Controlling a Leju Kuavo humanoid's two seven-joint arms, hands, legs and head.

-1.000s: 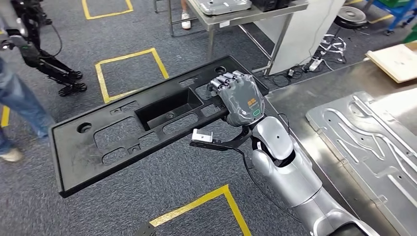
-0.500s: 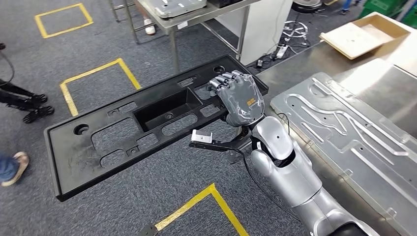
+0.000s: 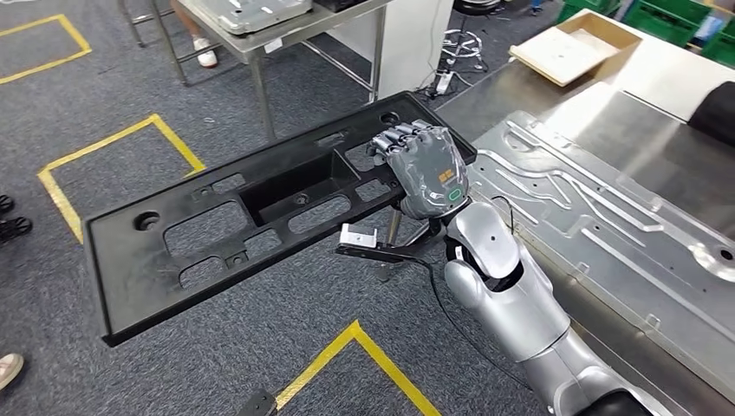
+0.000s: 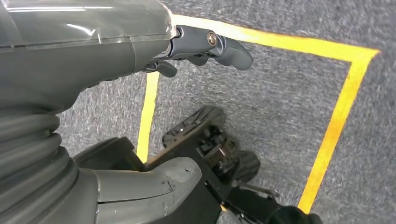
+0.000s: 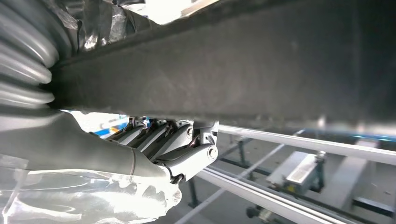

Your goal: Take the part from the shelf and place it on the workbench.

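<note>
The part (image 3: 217,234) is a long black plastic panel with several cut-outs and a deep pocket in its middle. It hangs level above the carpet, its right end reaching over the corner of the steel workbench (image 3: 624,130). My right hand (image 3: 425,169) grips that right end, fingers curled into a cut-out. From the right wrist, the part's dark underside (image 5: 233,70) lies across the hand, with the fingers (image 5: 173,140) wrapped against it. My left hand (image 4: 93,60) hangs over the floor, fingers apart and holding nothing.
A large stamped metal sheet (image 3: 607,234) lies on the workbench. A shallow wooden tray (image 3: 572,43) sits at its far end and a dark object (image 3: 715,113) at the right edge. A steel table (image 3: 260,35) stands behind, a person's shoe (image 3: 205,56) beneath it. Yellow floor tape (image 3: 364,347) lies below.
The whole picture has shifted as the camera turned toward the workbench, which now shows more. My right hand keeps its grip, and the part's right end now overlaps the bench corner.
</note>
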